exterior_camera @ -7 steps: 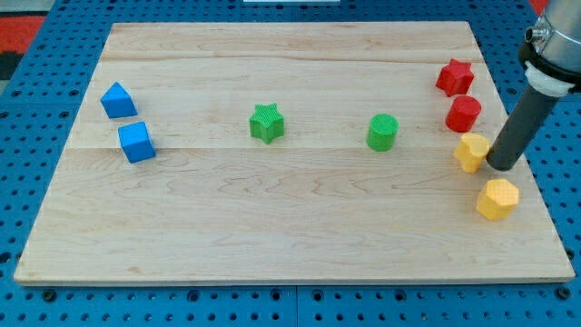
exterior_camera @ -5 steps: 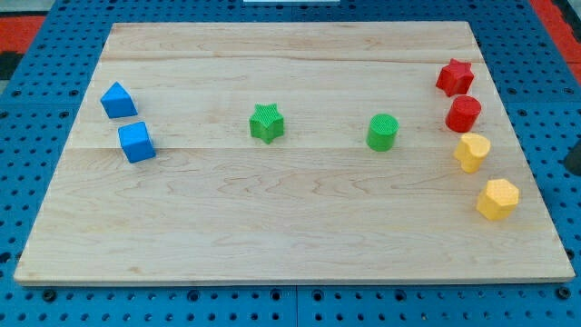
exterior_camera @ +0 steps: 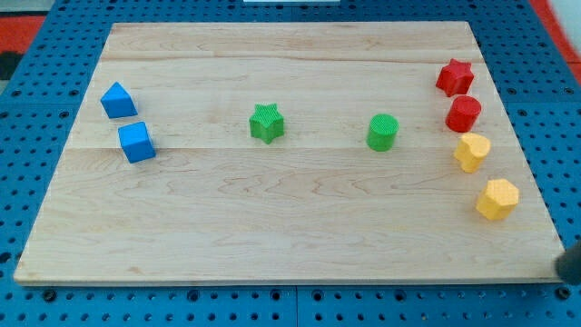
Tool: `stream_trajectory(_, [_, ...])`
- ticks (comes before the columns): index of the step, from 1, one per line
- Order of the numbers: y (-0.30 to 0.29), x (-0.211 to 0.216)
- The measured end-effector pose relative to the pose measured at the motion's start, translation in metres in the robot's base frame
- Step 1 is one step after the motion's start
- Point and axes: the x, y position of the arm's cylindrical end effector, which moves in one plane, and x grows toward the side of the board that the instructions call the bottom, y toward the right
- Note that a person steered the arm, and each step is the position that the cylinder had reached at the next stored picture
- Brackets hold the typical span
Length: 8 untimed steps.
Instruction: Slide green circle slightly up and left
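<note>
- The green circle (exterior_camera: 383,133) stands upright on the wooden board (exterior_camera: 290,227), right of the board's centre and untouched.
- The green star (exterior_camera: 267,123) lies well to its left, at about the same height in the view.
- 2 blue blocks sit near the board's left edge: a blue house-shaped block (exterior_camera: 118,100) above a blue cube (exterior_camera: 136,143), close together but apart.
- 4 blocks run down the right edge: a red star (exterior_camera: 455,77) at the top, a red cylinder (exterior_camera: 463,114) just below it and nearly touching it, then a yellow block (exterior_camera: 472,152) of rounded shape, then a yellow hexagon (exterior_camera: 497,199) lowest.
- The red cylinder and the rounded yellow block are the green circle's nearest neighbours, off to its right with bare board between.
- My tip cannot be made out: only a dark blurred shape (exterior_camera: 570,266) shows at the view's bottom-right corner, over the board's bottom-right corner and well away from every block, the yellow hexagon being closest to it.
- The arm has no fingers, so there is no spread or pinch to tell.
- The board lies on a blue pegboard (exterior_camera: 36,54).
</note>
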Motion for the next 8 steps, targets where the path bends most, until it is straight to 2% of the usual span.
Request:
stream_trajectory(1, [-0.073,0.000])
stream_trajectory(2, [-0.111,-0.009])
stream_trajectory(4, [-0.115,-0.098])
stream_trajectory(6, [-0.142,-0.164])
stream_trajectory(8, [-0.142,-0.236])
